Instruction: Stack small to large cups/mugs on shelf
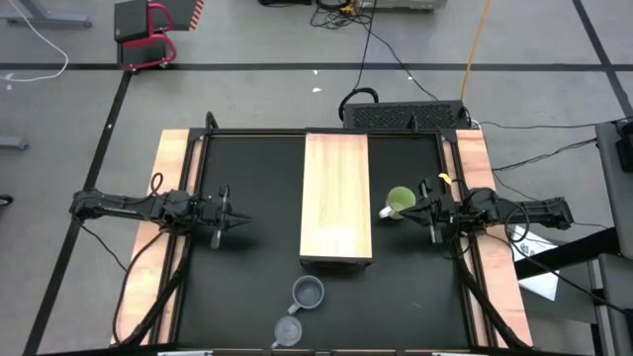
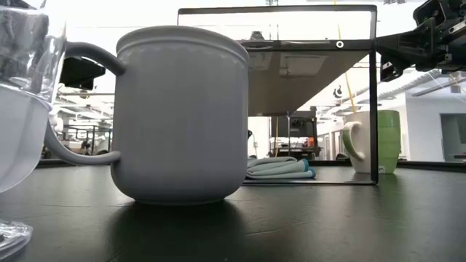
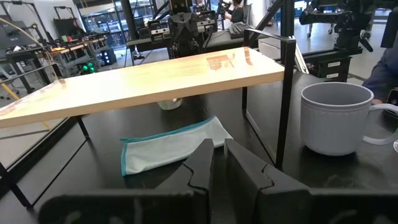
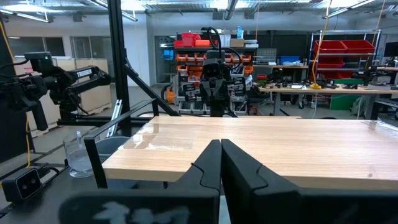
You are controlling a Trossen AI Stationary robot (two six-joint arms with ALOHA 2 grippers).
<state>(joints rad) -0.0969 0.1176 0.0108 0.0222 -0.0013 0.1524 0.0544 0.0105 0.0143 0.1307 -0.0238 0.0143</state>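
The shelf (image 1: 336, 198) is a light wood board on thin black legs, standing mid-table. The lime-green mug (image 1: 400, 203) stands on the table just right of it, pale handle toward the shelf. The blue-grey mug (image 1: 308, 293) and the clear glass cup (image 1: 288, 331) stand near the front edge. My left gripper (image 1: 240, 223) is shut and empty, left of the shelf, at about shelf-top height. My right gripper (image 1: 423, 206) is shut and empty, raised above the green mug (image 2: 378, 142), at about shelf-top height (image 4: 261, 149).
A white cloth with a teal edge (image 3: 168, 149) lies on the table under the shelf. Light wooden strips (image 1: 173, 188) edge the black table on both sides. A person's sleeve (image 3: 382, 68) shows beyond the table.
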